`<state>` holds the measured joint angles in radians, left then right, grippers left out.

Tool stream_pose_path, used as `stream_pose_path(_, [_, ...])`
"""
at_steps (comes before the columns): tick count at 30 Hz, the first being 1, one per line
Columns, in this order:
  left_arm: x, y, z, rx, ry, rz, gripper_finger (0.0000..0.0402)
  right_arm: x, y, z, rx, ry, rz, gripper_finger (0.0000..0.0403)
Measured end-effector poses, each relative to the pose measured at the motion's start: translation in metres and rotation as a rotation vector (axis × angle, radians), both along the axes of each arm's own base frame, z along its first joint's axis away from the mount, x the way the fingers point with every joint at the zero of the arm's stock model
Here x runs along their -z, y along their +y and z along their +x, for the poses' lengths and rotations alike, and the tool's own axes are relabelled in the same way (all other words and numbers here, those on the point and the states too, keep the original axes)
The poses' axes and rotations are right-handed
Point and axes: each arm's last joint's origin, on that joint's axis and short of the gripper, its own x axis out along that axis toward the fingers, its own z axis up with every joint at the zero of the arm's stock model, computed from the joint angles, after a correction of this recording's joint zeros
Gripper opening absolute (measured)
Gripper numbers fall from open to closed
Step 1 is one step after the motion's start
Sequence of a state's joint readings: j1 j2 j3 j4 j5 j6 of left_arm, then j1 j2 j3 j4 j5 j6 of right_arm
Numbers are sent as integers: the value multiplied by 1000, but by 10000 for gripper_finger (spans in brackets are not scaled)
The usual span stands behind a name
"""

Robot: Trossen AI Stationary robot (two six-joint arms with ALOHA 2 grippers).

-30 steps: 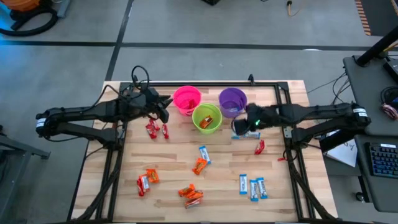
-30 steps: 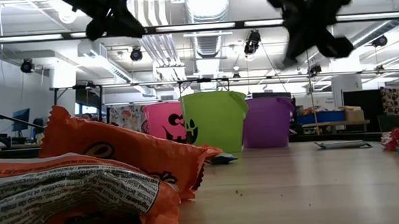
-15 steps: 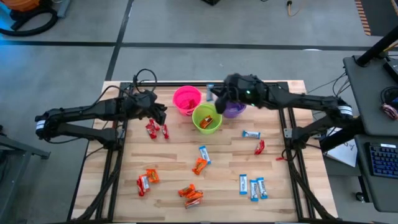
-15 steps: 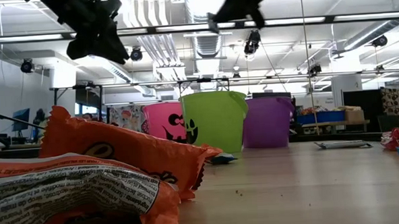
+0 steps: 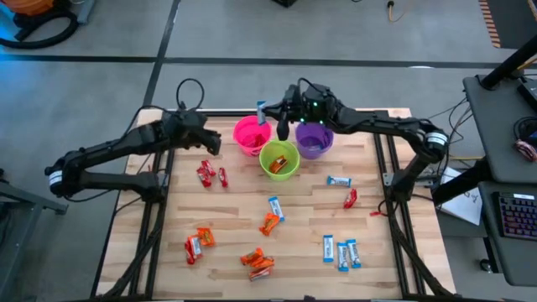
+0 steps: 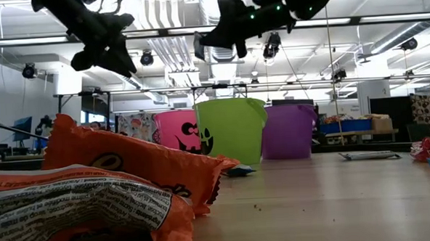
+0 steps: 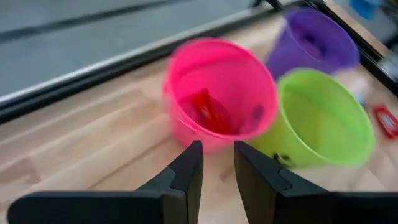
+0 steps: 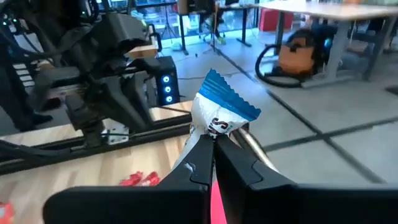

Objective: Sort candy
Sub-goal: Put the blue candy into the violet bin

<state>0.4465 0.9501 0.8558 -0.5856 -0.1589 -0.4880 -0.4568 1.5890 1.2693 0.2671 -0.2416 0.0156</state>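
Near the top centre of the high view, the right gripper point(image 5: 270, 117) pinches a blue-and-white candy point(image 8: 217, 112) above the pink cup point(image 5: 251, 134). The left gripper point(image 5: 211, 144), slightly parted and empty, hovers left of that cup. Other candies point(image 5: 340, 252) lie scattered lower on the table point(image 5: 419, 260).

3 cups point(image 5: 279, 158) clustered at table point(image 5: 369, 226) rear — candy point(image 5: 271, 220) scattered in front.

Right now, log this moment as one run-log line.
right gripper: shut on blue-and-white candy, above pink cup | left gripper: empty, beside pink cup | loose candies on table
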Motion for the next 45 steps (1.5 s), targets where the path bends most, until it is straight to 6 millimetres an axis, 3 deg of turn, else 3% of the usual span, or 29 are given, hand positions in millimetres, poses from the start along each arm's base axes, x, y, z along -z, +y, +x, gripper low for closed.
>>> stream_pose_path(6, [1, 0, 0, 149, 20, 3, 75, 17, -18, 5, 16, 66, -85, 8])
stream_pose_path(22, [13, -2, -3, 116, 122, -91, 75, 58, -33, 22, -8, 156, -69, 9])
stream_pose_path(28, [19, -1, -1, 97, 155, -131, 75, 48, -49, 18, 75, 157, -94, 9])
stream_pose_path(37, [27, 3, 6, 83, 194, -167, 75, 18, -90, -10, 261, 134, -104, 9])
stream_pose_path(41, [31, 4, 8, 61, 201, -195, 75, 16, -107, -23, 318, 211, -50, 9])
stream_pose_path(45, [35, 5, 11, 56, 221, -208, 75, -1, -125, -41, 369, 308, 10, 9])
